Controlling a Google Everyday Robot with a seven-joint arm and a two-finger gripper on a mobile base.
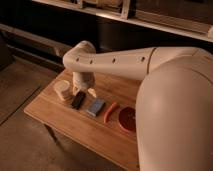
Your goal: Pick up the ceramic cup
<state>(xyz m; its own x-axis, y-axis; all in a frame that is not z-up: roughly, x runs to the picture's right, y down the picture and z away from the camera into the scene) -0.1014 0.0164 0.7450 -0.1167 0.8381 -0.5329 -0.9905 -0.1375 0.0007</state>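
Note:
The ceramic cup point(62, 89) is a small pale cream round cup standing upright near the left end of the wooden table point(60, 122). My gripper point(81, 96) hangs from the cream arm, pointing down just right of the cup and well above the tabletop. It stands between the cup and a blue-grey block point(95, 106). It holds nothing that I can see. The arm hides the table surface behind the gripper.
A narrow orange-red object point(110, 112) lies right of the block. A red-orange bowl point(127, 119) sits further right, partly hidden by my arm's large shell point(175, 110). Dark shelving point(150, 20) runs behind the table. The table's front edge is near.

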